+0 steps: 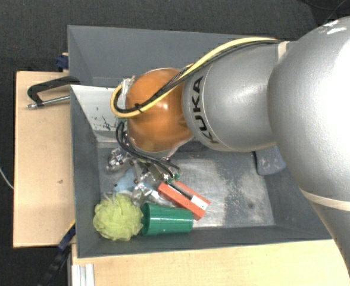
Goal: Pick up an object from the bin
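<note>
My gripper (144, 176) hangs low over the front left part of the bin, under the arm's orange cover. Just to its right an orange-red flat bar (186, 199) lies slanted on the floor, touching or nearly touching the gripper. A green cup (166, 219) lies on its side right in front of the gripper. Beside the cup on the left sits a fluffy yellow-green ball (116, 217). A small pale blue thing (124, 186) peeks out at the gripper's left edge, mostly hidden.
A white speckled sheet (93, 108) leans at the bin's back left wall. A grey-blue piece (270, 161) lies at the right side, partly under the arm. The arm's big grey body covers the bin's back right.
</note>
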Robot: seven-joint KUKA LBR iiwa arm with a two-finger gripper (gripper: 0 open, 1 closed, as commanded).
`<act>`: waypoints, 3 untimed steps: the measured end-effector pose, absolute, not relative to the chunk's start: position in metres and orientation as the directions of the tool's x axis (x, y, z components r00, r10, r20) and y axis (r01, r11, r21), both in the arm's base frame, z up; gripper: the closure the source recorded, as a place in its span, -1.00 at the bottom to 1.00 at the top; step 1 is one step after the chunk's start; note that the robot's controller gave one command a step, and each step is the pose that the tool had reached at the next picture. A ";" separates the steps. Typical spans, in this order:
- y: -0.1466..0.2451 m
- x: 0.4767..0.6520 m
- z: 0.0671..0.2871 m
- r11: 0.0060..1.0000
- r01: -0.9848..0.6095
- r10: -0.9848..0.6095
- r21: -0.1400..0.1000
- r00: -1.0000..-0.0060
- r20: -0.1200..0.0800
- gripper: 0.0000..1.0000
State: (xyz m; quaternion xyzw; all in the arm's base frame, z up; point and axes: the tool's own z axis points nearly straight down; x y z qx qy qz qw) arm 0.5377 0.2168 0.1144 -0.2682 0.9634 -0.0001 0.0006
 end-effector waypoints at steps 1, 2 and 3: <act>0.227 0.548 0.073 0.684 -0.729 -0.729 -0.001 -0.684 -0.002 -1.00; 0.232 0.522 0.074 0.607 -0.795 -0.795 -0.005 -0.607 -0.004 1.00; 0.232 0.522 0.074 0.607 -0.795 -0.795 -0.005 -0.607 -0.003 1.00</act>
